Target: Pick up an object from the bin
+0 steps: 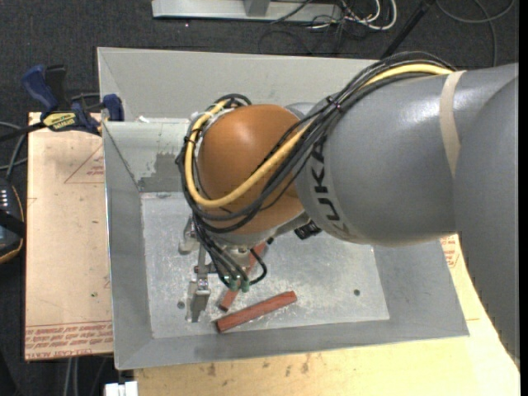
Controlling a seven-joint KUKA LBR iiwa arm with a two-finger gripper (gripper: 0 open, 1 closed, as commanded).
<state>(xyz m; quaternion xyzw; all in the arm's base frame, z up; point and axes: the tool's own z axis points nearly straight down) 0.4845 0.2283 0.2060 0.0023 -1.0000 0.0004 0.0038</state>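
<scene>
Under the big grey arm (396, 155) and its orange wrist cover (247, 163) the claw (200, 295) sits low near the bin's (124, 246) front-left corner, wide or narrow I cannot tell, a reddish-brown stick (257, 311) lying just beside it along the front edge.

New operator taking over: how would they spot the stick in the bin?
In the grey metal bin, look at the floor's near edge, below the arm's orange cover. A slim stick lies flat there. It is reddish-brown, unlike the grey gripper just left of it.
</scene>
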